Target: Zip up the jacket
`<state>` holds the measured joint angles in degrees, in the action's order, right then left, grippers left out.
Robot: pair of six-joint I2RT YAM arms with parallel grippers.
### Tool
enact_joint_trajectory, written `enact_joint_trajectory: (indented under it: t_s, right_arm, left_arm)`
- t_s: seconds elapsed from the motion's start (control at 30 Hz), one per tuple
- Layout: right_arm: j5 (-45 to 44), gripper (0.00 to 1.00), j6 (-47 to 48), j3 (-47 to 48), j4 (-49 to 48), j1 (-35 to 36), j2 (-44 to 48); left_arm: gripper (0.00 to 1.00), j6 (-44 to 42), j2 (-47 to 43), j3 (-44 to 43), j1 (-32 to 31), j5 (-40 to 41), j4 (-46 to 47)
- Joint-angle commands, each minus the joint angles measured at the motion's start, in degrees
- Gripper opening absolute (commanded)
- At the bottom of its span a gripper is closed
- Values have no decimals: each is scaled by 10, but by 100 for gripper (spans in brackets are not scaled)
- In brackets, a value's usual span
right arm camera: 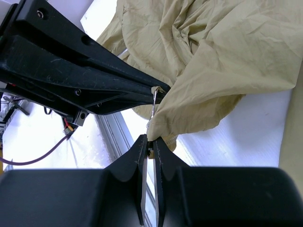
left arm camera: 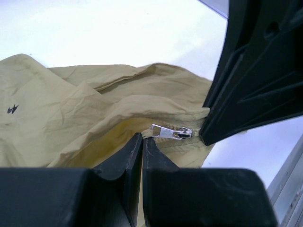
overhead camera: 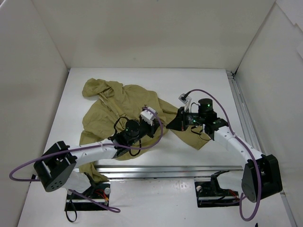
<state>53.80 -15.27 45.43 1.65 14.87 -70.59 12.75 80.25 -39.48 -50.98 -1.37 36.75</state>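
Observation:
The olive-khaki jacket (overhead camera: 118,106) lies crumpled on the white table, hood at the far left. Its dark logo (left arm camera: 13,109) shows in the left wrist view. My left gripper (overhead camera: 158,122) is shut (left arm camera: 142,136) on the end of the silver zipper pull (left arm camera: 170,132), at the jacket's right lower edge. My right gripper (overhead camera: 171,125) is shut (right arm camera: 150,141) on the jacket fabric (right arm camera: 227,56) at the zipper's end, right by the slider. The two grippers nearly touch, with the pull (right arm camera: 155,101) stretched between them. The zipper teeth are hidden in folds.
A metal rail (overhead camera: 165,169) runs along the table's near side in front of the arm bases. Another rail (overhead camera: 239,109) runs along the right wall. White walls close in the table on the left, back and right. Purple cables (overhead camera: 156,137) loop over both arms.

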Motion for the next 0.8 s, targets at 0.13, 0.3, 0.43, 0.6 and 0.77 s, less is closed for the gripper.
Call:
enact_joint_trajectory:
  t_s: [0.13,0.3,0.43,0.6,0.77]
  right_arm:
    - [-6,0,-18,11,-35,-3,36]
    - [-7,0,-25,10,-33,-5,42]
    - [-16,0,-25,6,-28,-3,51]
    - [-37,0,-26,11,-19,-3,63]
    - [-80,0,-26,25,9,-5,76]
  left_arm:
    - [0,75,-26,17,3,143,87]
    - [0,157,-16,22,3,207,84]
    - [0,188,-17,16,17,217,60]
    - [0,198,-33,11,34,236,10]
    - [0,208,-69,27,68,236,-24]
